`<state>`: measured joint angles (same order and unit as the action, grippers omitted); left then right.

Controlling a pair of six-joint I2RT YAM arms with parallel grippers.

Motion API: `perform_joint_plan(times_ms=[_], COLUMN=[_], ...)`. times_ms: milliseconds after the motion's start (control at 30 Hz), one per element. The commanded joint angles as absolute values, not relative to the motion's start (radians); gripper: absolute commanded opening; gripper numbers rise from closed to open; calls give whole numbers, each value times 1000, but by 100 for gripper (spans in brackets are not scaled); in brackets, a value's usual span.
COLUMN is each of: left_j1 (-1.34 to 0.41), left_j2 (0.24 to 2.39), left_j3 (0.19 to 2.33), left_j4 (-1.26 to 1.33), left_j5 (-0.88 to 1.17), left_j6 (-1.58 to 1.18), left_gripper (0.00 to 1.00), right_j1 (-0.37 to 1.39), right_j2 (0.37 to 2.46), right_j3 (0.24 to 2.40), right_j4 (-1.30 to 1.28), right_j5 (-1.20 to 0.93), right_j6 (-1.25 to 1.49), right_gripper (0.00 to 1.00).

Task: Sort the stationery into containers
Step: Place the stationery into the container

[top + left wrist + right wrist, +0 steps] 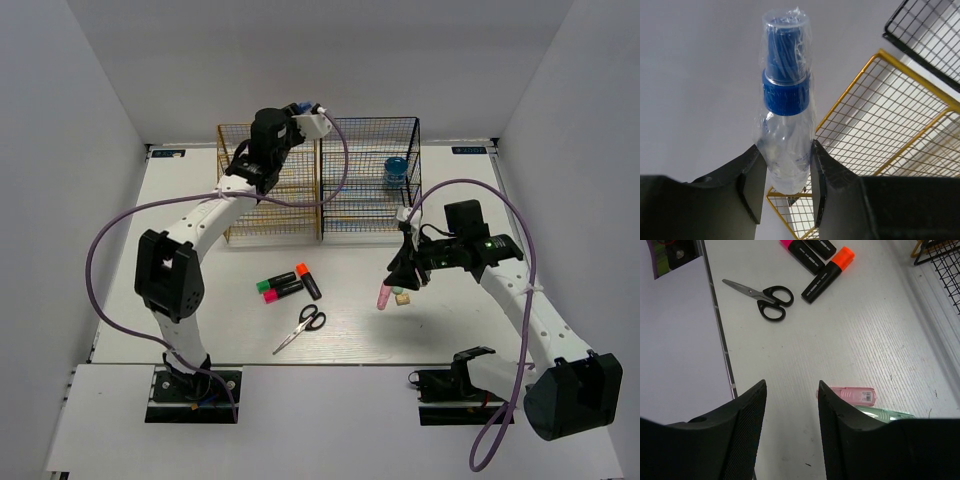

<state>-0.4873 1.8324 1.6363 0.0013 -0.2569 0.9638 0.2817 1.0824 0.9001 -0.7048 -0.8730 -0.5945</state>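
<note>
My left gripper is shut on a clear blue-capped tube, held high over the gold-yellow rack; the same tube shows in the top view. Beside that rack stands the black rack, with a round blue jar inside it. My right gripper hangs open and empty well above the table. A pink stick and a green stick lie below its right finger. Three highlighters and the scissors lie on the table's middle.
White walls close the table in at the back and on both sides. A purple cable loops from each arm. The table's near edge runs left of the right gripper in its wrist view.
</note>
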Motion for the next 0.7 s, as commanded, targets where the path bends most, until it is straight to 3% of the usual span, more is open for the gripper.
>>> perform_joint_plan(times_ms=[0,267,667], left_j1=[-457,-433,-397], left_j2=[1813,1873,1907], left_j3=[1643,1620,1611], left_j4=[38,187,209], left_j5=[-218,-274,-290], left_j6=[953,931,864], left_gripper=[0,0,4], right_j1=[275,267,242], right_j2=[1081,1085,1089], right_j3=[893,897,897], right_j4=[-684,-687,-692], right_j5=[-873,-876,-905], right_j6=[-611,-600,-600], right_gripper=[49,49,49])
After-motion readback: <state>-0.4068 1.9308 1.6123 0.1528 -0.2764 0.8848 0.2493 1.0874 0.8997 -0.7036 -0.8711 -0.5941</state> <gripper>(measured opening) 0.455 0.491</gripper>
